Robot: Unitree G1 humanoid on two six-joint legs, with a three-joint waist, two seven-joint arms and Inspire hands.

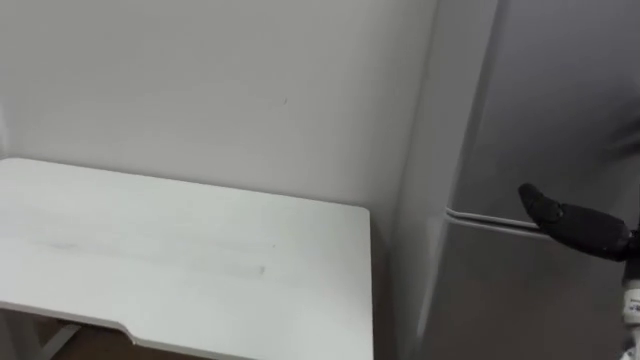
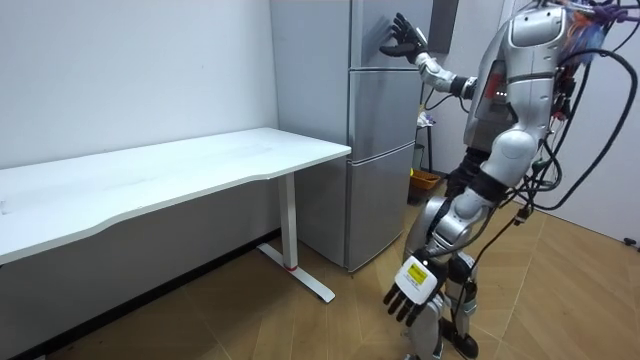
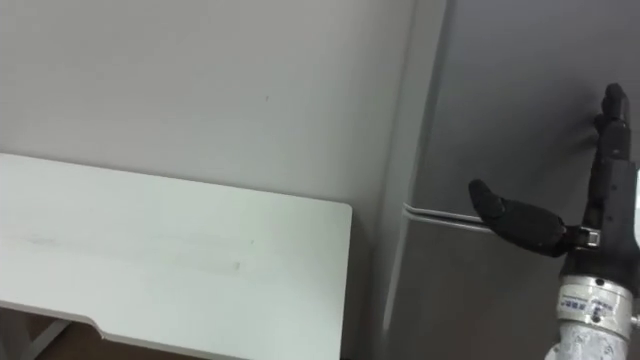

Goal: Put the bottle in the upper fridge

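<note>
While the right hand (image 3: pixel 530 222) is up by the upper door (image 3: pixel 500 90) of the fridge (image 2: pixel 385 110), its fingers are spread open and hold nothing. The left hand (image 2: pixel 410 285) hangs low by the leg, loose and empty too. Where the bottle is I cannot tell. A bottle is likely smooth and round, so it may slip; a hold round its middle seems best. I count one fridge with three shut doors, one white table (image 1: pixel 180 260) and two hands.
</note>
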